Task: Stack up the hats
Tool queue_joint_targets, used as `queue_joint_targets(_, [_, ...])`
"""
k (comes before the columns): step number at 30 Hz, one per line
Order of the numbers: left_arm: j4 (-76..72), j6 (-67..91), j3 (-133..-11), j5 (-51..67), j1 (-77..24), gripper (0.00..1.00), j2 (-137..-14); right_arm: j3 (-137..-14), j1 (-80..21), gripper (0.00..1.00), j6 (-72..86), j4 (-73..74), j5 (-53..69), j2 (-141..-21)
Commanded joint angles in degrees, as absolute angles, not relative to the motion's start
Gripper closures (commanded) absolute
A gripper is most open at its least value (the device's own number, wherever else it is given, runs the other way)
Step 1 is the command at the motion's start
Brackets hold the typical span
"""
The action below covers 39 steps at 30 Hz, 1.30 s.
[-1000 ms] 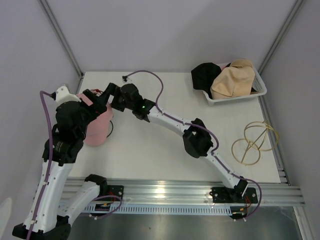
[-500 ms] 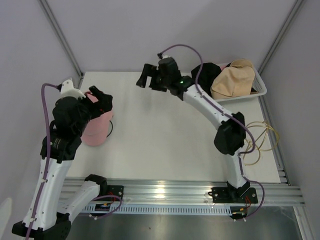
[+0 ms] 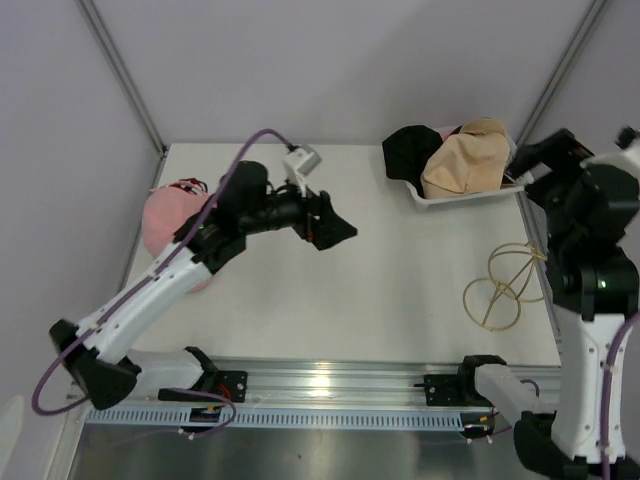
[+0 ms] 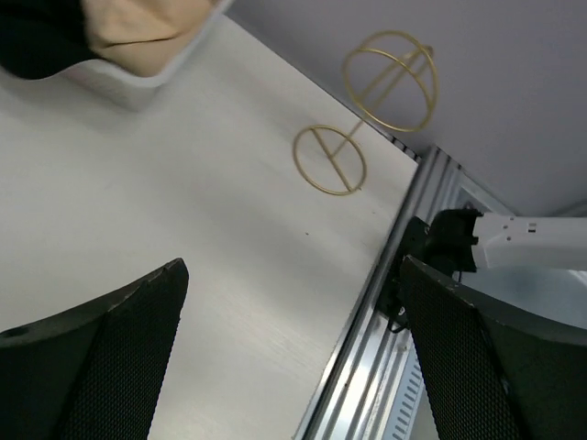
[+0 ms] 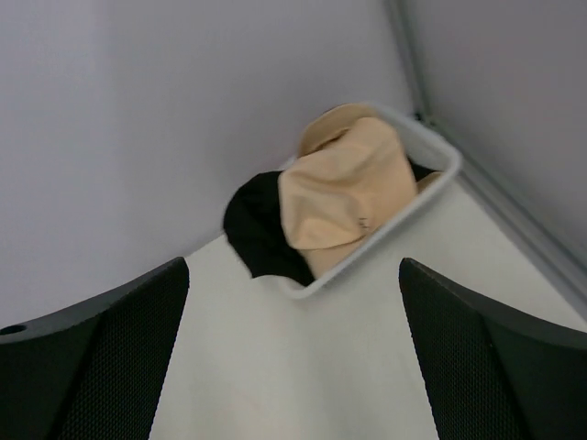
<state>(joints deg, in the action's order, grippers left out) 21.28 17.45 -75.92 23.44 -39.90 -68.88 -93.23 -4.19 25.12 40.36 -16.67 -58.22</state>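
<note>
A pink hat (image 3: 163, 225) lies at the table's left edge, with a bit of red (image 3: 186, 186) showing at its far side. A black hat (image 3: 410, 150) and a tan hat (image 3: 462, 160) sit in the white basket (image 3: 470, 194) at the back right. They also show in the right wrist view, the tan hat (image 5: 344, 188) over the black one (image 5: 260, 227). My left gripper (image 3: 333, 227) hovers open and empty over the table's middle, right of the pink hat. My right gripper (image 3: 540, 158) is raised at the right, open and empty (image 5: 293, 266), facing the basket.
A gold wire stand (image 3: 505, 285) lies on the table's right side; it also shows in the left wrist view (image 4: 367, 110). The aluminium rail (image 4: 394, 302) runs along the near edge. Grey walls close in the back and sides.
My right arm has pulled back from the pink hat across the table to the right side. My left arm has swung from the pink hat out over the table's middle.
</note>
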Motion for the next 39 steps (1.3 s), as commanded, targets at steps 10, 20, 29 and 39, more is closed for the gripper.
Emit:
queue_joint_targets(10, [-6.58,0.17,-92.28,33.40,-59.58,0.01,-99.99,-79.99,18.98,0.00,24.96,49.14,-3.72,-50.71])
queue_joint_targets(20, [-11.79,5.81,-95.98,25.24,-59.85,0.01,-107.41,-72.51,19.16,0.01,22.33,57.46,-4.82,-49.75])
queue_joint_targets(29, [-9.49,3.07,-84.04,17.32,-57.31,0.00,-95.64,-68.58,19.25,0.01,22.93,64.08,-11.95,-47.02])
queue_joint_targets(39, [-11.95,5.89,-73.58,15.21,-51.77,0.01,-85.62,-62.84,19.16,0.01,23.21,57.93,-9.58,-48.34])
